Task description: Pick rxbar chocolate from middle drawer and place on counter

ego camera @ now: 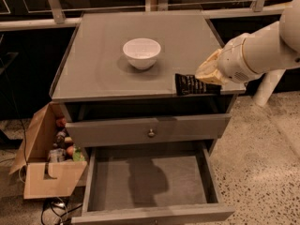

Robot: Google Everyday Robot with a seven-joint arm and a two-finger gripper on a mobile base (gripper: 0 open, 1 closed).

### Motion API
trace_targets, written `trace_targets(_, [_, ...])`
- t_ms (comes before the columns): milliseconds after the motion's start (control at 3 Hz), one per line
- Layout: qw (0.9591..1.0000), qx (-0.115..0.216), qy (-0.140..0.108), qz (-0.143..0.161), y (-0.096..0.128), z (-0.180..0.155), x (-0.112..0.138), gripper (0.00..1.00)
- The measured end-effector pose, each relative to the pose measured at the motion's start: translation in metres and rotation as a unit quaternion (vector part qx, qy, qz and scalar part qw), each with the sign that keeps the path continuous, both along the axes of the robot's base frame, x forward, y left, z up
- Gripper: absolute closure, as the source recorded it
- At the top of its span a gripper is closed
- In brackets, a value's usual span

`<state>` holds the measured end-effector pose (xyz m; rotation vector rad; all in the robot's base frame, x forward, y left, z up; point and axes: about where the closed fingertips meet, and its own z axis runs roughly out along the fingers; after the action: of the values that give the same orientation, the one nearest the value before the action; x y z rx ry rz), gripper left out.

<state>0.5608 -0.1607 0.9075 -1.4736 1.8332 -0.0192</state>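
At the far left, a cardboard box (pixel 44 177) is seen on the floor beside the cabinet, its flaps open and bottles and other small items packed inside. Next to it, the grey desk (pixel 93 74) is viewed from above and in front. A white bowl (pixel 141 53) is set upright near the middle of the desk, slightly towards the back.

Under the desk top, a closed drawer front with a small round metal knob (pixel 151 133) is visible. Directly below it, the middle drawer (pixel 150 184) is pulled well out towards the camera. Its plain grey floor is exposed and a dark shadow is cast across it.

Further right, the rxbar chocolate (pixel 190 84) is found at the front right edge of the desk, well apart from the bowl. It is level, with its length running left to right. Whether it is resting on the surface or held just above it cannot be told.

The right end of the rxbar chocolate is gripped by the hand (pixel 209 73), whose pale yellowish fingers are closed onto it. The hand is carried by a thick white arm (pixel 262 46) that enters from the right edge of the view, above the speckled floor (pixel 262 144).
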Motion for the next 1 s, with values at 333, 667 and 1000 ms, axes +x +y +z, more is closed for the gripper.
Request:
trace_targets(333, [0.9998, 0.015, 0.008, -0.005, -0.009, 0.015, 0.032, 1.00])
trace_targets(667, [0.9997, 0.021, 0.011, -0.004, -0.007, 0.027, 0.065, 1.00])
trace_targets(1000, [0.9995, 0.023, 0.019, 0.001, -0.006, 0.027, 0.086, 1.00])
